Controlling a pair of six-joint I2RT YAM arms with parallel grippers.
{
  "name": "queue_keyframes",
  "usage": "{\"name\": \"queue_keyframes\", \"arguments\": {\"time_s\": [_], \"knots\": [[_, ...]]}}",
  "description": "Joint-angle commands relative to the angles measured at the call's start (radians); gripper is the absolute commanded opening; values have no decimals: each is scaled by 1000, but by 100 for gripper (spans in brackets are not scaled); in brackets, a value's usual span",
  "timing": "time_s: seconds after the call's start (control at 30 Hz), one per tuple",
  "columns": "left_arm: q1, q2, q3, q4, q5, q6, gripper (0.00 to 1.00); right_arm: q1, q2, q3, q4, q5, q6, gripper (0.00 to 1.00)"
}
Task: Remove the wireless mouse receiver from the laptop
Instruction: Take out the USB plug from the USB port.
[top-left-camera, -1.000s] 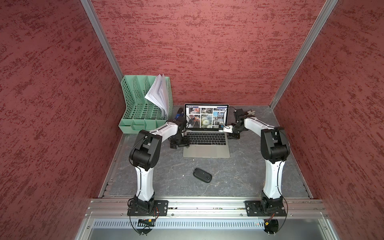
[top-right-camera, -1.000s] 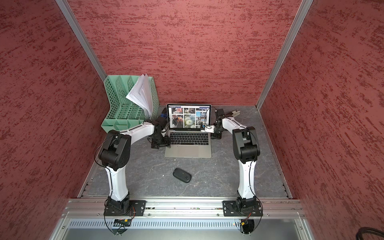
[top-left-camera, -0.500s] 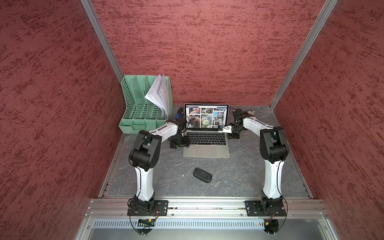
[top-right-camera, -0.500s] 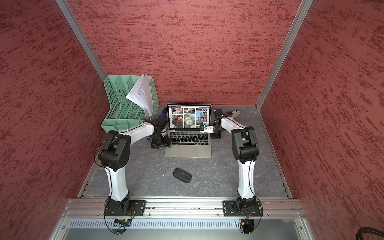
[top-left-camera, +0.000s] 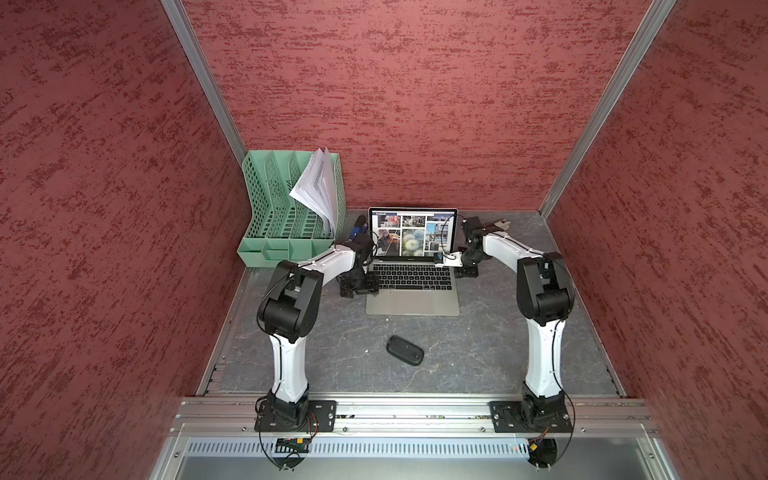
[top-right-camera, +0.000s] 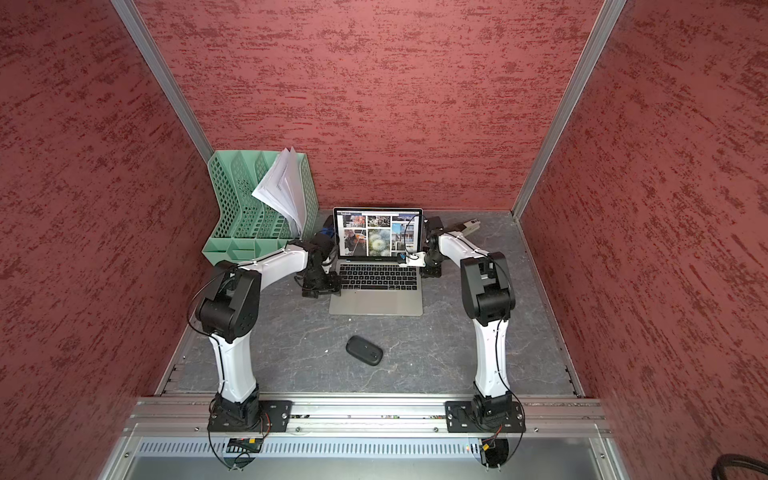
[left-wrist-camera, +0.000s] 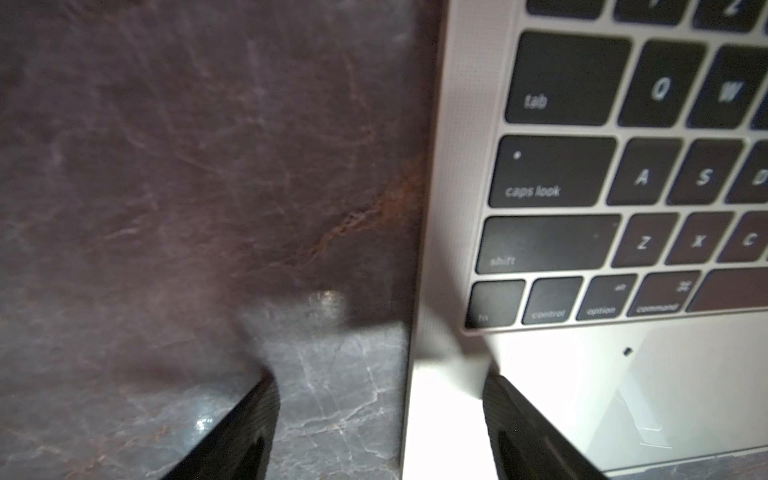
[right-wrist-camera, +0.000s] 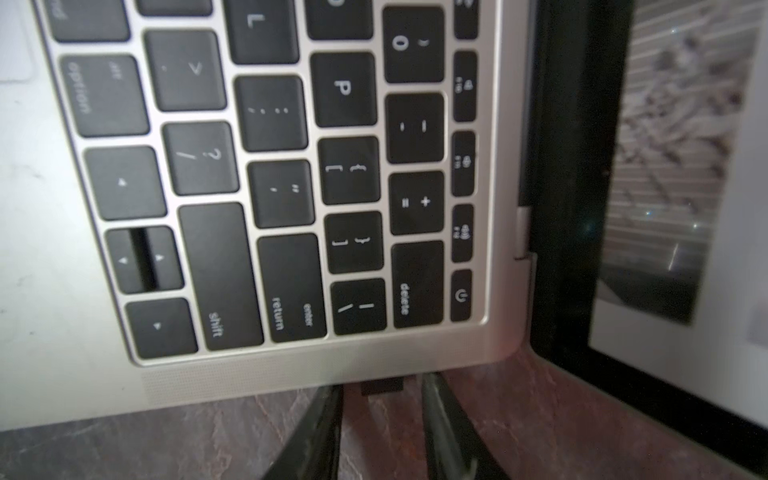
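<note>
Mouse (top-left-camera: 404, 350), green rack (top-left-camera: 270, 208), papers (top-left-camera: 318, 187), maybe adapter (top-left-camera: 500, 224)

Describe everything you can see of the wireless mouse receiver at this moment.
The wireless mouse receiver shows clearly only in the right wrist view. It is a tiny dark, matte, plastic-looking rectangular stub. It is plugged into the laptop's right side edge, near the hinge corner and level with the delete key, with only a short end sticking out. The right gripper straddles it with jaws open and a thin gap on each side, so only the laptop touches it.

The wireless mouse receiver (right-wrist-camera: 382, 385) juts from the laptop (right-wrist-camera: 291, 376) edge, between the right gripper (right-wrist-camera: 382, 390) and its parted fingers (right-wrist-camera: 322, 424), a narrow gap either side.
</note>
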Motion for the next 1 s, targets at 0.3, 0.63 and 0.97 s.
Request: {"name": "queue_keyframes", "arguments": {"time_s": [0.3,0.63,0.97], "knots": [[-2,75,-64,-31,42,1,81,57,70,29,-81,-75,-2,22],[-2,76,-64,-30,41,2,81,60,67,29,-84,-74,5,1],[1,75,-64,-32,40,5,81,47,57,14,-81,-31,1,0]]}}
